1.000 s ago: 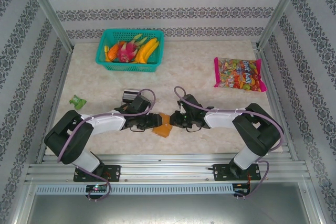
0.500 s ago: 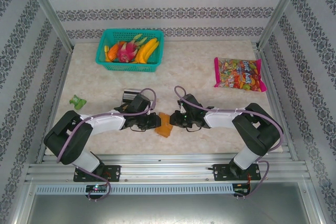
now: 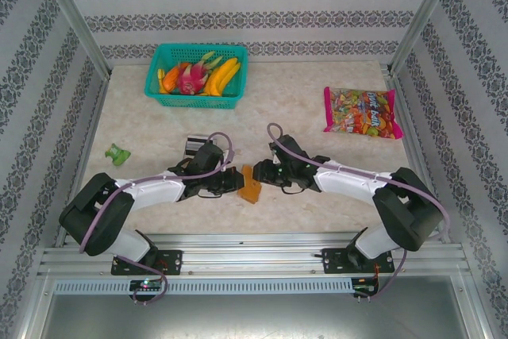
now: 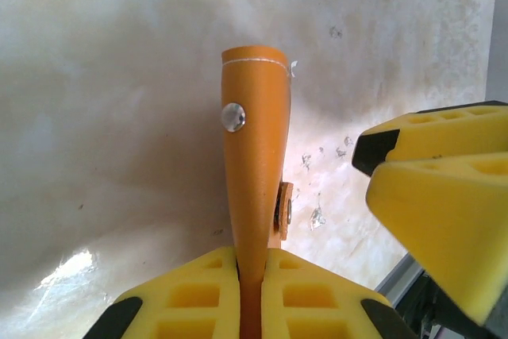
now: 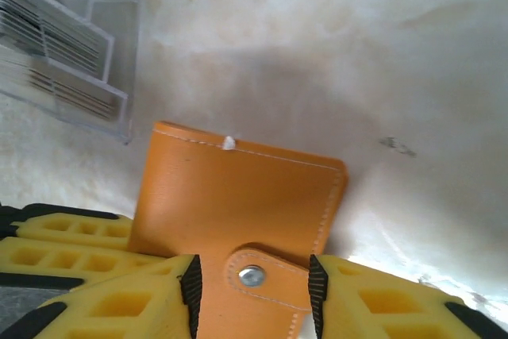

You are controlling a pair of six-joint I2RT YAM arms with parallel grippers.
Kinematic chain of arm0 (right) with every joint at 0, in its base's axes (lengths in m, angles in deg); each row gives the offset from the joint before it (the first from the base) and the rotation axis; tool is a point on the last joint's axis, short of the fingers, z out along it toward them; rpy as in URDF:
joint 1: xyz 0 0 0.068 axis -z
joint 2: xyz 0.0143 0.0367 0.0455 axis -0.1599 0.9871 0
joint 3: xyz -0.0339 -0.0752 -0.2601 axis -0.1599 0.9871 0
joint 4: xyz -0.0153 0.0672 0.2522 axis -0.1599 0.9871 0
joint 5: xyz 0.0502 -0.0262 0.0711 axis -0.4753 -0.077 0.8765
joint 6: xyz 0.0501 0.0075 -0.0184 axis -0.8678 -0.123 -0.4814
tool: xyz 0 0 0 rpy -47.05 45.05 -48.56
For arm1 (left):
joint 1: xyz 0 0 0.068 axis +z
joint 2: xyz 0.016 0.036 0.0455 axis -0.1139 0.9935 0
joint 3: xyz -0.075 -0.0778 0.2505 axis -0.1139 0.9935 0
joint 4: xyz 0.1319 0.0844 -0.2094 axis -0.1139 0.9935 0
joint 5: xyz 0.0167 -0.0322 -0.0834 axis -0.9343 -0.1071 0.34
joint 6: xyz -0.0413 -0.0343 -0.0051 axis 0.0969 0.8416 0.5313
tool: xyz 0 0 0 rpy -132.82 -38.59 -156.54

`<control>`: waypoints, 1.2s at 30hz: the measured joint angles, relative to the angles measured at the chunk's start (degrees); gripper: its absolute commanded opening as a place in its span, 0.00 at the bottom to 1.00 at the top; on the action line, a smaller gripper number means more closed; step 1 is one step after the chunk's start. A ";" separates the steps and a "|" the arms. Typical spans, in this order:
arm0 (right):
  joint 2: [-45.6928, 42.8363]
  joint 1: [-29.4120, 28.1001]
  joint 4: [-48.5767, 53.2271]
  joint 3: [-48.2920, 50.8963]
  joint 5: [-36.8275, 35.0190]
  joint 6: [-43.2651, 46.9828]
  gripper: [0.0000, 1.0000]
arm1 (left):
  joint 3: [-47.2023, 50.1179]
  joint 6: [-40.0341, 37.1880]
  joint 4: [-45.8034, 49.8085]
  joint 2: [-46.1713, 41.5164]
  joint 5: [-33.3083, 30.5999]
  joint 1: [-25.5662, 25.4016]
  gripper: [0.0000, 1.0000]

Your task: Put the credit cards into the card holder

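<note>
Listing from the top view: my left gripper (image 3: 236,182) is closed on the card holder (image 3: 250,184), held on edge near the front of the table (image 3: 294,93). My right gripper (image 3: 262,175) sits just beside the holder's other side. Clear box (image 3: 193,146) just behind my left wrist, part hidden. Basket (image 3: 197,77) of fruit back left; candy bag (image 3: 361,113) back right; small green item (image 3: 119,153) at left.

Left wrist view: card holder (image 4: 255,172) edge-on, pinched at its near end between my two yellow fingers (image 4: 186,295). Right gripper's fingers (image 4: 444,196) near at right, not touching it.

Right wrist view: card holder (image 5: 238,196) face-on, folded shut, its snap tab (image 5: 262,279) between my right fingers (image 5: 119,307); jaws apart, nothing clamped. Cards (image 5: 55,45) stand on edge in the clear box (image 5: 111,117), upper left, apart from the holder.
</note>
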 measured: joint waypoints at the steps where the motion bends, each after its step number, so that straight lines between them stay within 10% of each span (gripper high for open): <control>1: 0.57 -0.26 0.04 -0.37 -0.13 -0.15 0.46 | 0.02 0.28 -0.59 0.00 0.02 0.00 0.00; 17: 10.51 -3.13 7.45 -8.15 -3.65 0.39 0.38 | 2.16 2.51 -3.17 -0.17 -2.03 0.02 0.00; 36: 2.34 -2.12 16.48 -3.69 -12.72 1.77 0.39 | 3.61 2.49 -2.99 -6.01 -4.57 -0.28 0.00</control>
